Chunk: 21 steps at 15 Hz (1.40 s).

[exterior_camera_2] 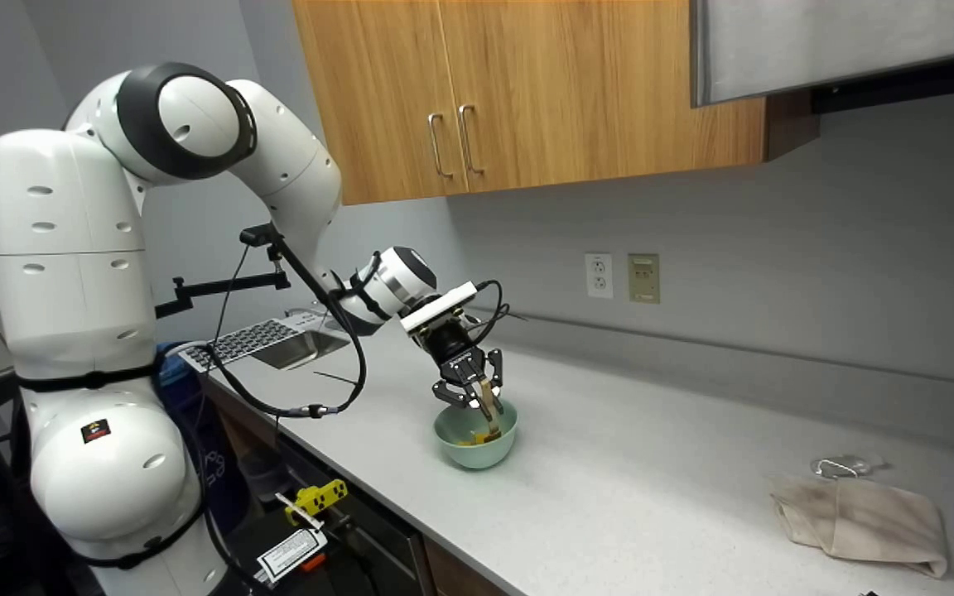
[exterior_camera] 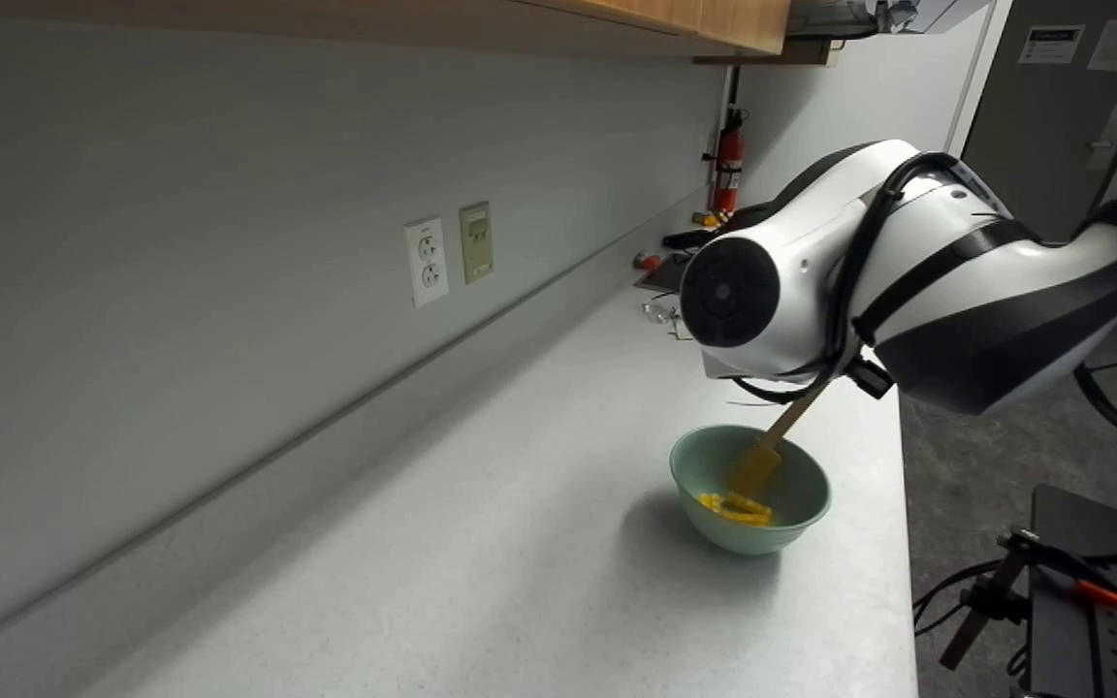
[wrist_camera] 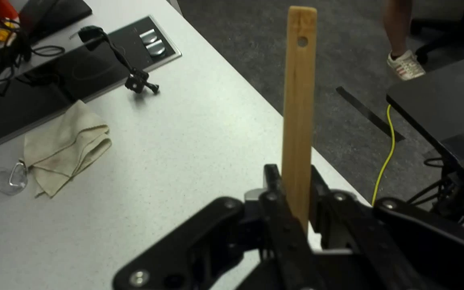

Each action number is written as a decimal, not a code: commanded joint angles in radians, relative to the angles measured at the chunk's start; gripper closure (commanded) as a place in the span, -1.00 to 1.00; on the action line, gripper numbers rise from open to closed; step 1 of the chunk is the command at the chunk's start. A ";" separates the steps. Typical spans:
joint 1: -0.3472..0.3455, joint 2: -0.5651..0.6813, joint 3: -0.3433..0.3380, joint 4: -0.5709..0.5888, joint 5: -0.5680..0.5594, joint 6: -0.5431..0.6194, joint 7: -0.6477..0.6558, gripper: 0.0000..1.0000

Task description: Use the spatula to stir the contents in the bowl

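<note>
The spatula has a flat wooden handle [wrist_camera: 299, 100] and a yellow blade [exterior_camera: 754, 469]. My gripper [wrist_camera: 294, 177] is shut on the handle, one finger on each side, and the handle's holed end sticks out past the fingers in the wrist view. The pale green bowl [exterior_camera: 714, 531] stands upright on the counter. Inside it the blade slants down to the contents, several yellow pieces [exterior_camera: 735, 509] at the bottom. In an exterior view my gripper [exterior_camera_2: 484, 392] hangs just above the bowl [exterior_camera_2: 477, 455]. The wrist view does not show the bowl or blade.
A folded beige cloth [exterior_camera_2: 862, 521] lies farther along the white counter [exterior_camera_2: 651, 463], beside a clear object [exterior_camera_2: 845, 465]. Past it is a black cooktop [wrist_camera: 103, 60] with a small camera mount [wrist_camera: 137, 80]. Wooden cabinets [exterior_camera_2: 527, 99] hang overhead, and a wall backs the counter.
</note>
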 commanded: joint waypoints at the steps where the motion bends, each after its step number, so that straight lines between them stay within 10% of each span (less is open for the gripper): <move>1: 0.005 -0.034 -0.003 -0.028 -0.048 -0.065 -0.030 0.91; 21: 0.008 -0.021 0.020 0.012 0.084 0.128 -0.025 0.91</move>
